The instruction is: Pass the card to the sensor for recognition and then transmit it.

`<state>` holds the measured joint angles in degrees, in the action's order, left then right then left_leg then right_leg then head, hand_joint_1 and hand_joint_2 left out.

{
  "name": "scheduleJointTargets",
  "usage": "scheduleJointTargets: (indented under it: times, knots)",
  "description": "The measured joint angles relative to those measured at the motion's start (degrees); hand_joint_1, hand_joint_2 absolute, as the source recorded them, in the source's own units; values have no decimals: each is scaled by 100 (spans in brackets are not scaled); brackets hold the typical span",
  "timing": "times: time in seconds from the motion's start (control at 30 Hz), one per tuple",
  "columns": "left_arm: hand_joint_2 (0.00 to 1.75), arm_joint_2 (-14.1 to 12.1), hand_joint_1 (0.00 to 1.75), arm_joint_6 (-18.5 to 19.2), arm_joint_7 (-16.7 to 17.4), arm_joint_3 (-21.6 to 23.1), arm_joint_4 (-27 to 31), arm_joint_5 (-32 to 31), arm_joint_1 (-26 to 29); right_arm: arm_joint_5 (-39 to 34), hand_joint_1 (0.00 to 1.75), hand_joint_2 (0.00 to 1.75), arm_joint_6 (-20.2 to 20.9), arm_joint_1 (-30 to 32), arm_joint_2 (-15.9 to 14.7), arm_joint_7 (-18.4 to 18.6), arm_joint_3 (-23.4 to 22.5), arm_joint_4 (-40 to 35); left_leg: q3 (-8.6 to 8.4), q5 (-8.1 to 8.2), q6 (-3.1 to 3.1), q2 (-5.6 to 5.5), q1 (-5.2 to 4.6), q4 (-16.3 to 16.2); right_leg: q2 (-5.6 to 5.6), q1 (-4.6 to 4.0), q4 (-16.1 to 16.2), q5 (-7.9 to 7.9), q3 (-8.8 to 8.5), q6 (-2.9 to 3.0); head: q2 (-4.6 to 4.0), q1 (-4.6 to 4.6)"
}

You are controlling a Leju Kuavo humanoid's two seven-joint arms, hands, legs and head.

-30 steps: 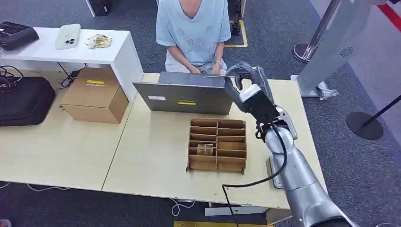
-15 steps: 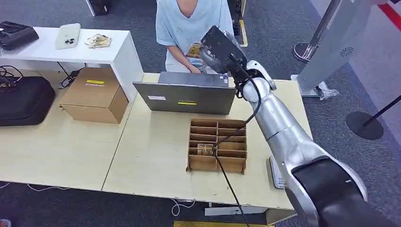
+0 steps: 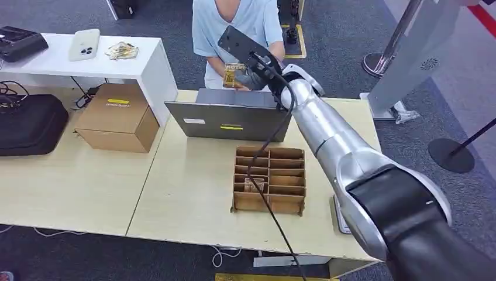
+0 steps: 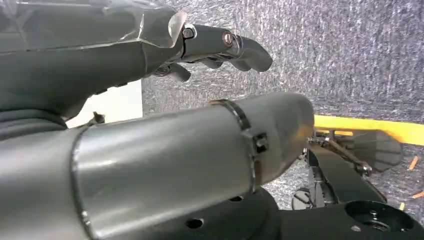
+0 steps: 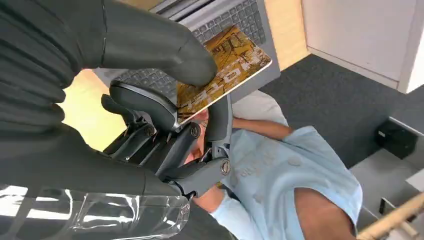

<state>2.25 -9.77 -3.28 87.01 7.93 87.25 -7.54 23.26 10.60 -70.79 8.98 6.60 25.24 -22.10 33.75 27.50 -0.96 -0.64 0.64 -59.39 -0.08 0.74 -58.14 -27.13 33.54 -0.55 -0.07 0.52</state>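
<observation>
The pale wooden table (image 3: 187, 193) spans the head view, and at its left back a raised white shelf (image 3: 88, 61) carries a black device (image 3: 20, 42), a white phone lying face down (image 3: 83, 44) and a small crinkled gold packet (image 3: 122, 51). A person in a light blue shirt (image 3: 237, 26) sits at the far edge of the table behind an open grey laptop (image 3: 231, 120), whose lid bears a white sticker and a yellow one, both too small to read. A brown cardboard box (image 3: 116, 117) with a yellow label stands on the table's left part, next to a black bag (image 3: 29, 124). In front of the laptop sits a brown cardboard divider tray (image 3: 269, 178) with a small patterned card (image 3: 253, 185) in one left-hand compartment.

The silver right arm (image 3: 327, 140) reaches over the laptop toward the person. Its right hand (image 3: 257, 67) pinches a golden-brown printed card (image 3: 233, 74) between thumb and fingers, holding it up above the laptop's far edge, just in front of the person's torso. The head view shows the card small and upright; the right wrist view shows it close, with pale lettering that reads "HOTEL" across a sketched yellow-brown pattern, the thick grey thumb (image 5: 165, 50) pressing its face and the laptop's keyboard (image 5: 220, 25) behind it.

The left wrist view shows the left hand (image 4: 220, 47) over grey carpet (image 4: 350, 55), its fingers gently curved, apart and holding nothing, with a yellow floor stripe (image 4: 370, 129) beyond.
</observation>
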Motion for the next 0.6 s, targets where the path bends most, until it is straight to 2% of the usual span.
scheduleJointTargets:
  times: [0.37,0.6]
  knots:
    - [0,-4,0,2,13,11,0,17,6,24,175,175,-227,-1,4,264,-46,341,-1,0,0,0,0,0,2,0,0,0,1,0,0,0]
    - [0,-4,0,9,22,17,0,17,5,317,175,175,-483,1,0,330,-46,450,-1,0,0,1,0,0,3,0,0,0,1,0,0,2]
